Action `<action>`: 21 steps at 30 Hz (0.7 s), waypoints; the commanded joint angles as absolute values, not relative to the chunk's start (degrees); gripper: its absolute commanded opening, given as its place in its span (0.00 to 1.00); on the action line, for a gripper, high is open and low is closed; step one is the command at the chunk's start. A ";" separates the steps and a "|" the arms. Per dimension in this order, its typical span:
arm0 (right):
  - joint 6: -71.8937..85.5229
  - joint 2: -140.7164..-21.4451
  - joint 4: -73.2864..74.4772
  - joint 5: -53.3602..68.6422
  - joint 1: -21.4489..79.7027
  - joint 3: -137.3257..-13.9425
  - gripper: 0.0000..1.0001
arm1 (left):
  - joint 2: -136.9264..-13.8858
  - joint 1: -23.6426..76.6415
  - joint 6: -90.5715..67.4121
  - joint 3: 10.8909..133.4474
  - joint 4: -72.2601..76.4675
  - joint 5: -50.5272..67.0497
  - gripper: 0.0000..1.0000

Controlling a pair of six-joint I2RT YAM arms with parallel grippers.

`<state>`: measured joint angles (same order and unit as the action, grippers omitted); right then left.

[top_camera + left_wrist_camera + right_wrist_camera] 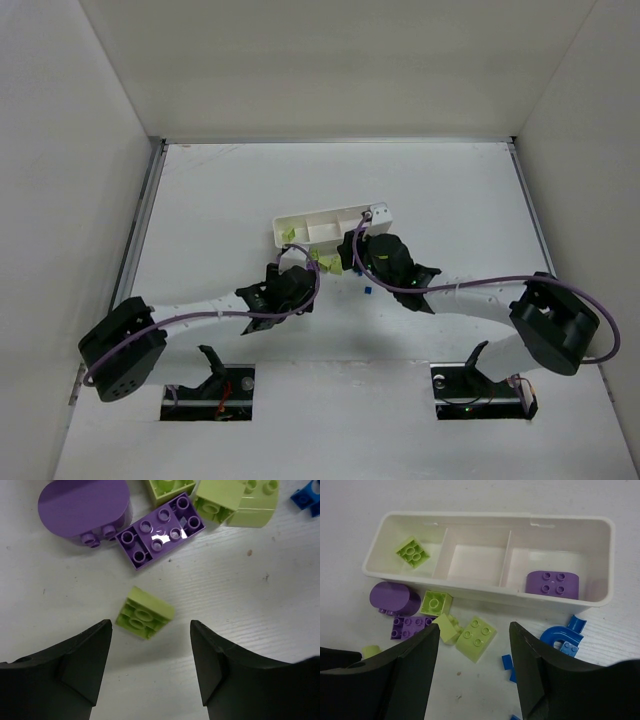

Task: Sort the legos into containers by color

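The white three-compartment tray (490, 586) (300, 217) holds a lime brick (412, 551) in its left cell and a purple brick (552, 584) in its right cell; the middle cell is empty. Loose bricks lie in front of it: a purple rounded brick (394, 597), a flat purple brick (160, 530), lime bricks (476, 638), a blue arch (561, 636). My left gripper (150, 630) is open just above a small lime brick (145, 613), which lies upside down. My right gripper (474, 630) is open and empty above the lime bricks.
White walls enclose the table on three sides. Small blue bricks (509, 662) lie near the right gripper's right finger, one also on the table (368, 290). Both arms (200, 310) meet at the table's middle.
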<state>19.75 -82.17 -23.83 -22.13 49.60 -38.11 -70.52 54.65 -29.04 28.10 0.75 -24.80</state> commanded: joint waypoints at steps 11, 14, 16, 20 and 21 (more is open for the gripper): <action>19.78 -81.74 -24.70 -21.09 50.14 -40.08 0.63 | -72.95 52.69 -29.00 28.56 2.90 -28.30 0.59; 19.60 -82.44 -24.17 -20.92 50.14 -40.60 0.63 | -74.18 52.95 -28.04 28.83 4.56 -28.04 0.59; 19.86 -82.27 -24.26 -20.92 50.14 -40.52 0.63 | -74.71 53.04 -27.51 28.74 6.23 -27.86 0.59; 19.69 -82.18 -24.08 -20.83 50.14 -40.52 0.63 | -75.58 52.60 -27.07 28.92 7.82 -27.07 0.59; 19.69 -81.92 -24.08 -20.83 50.14 -40.43 0.63 | -75.93 52.51 -27.07 28.83 8.26 -27.07 0.59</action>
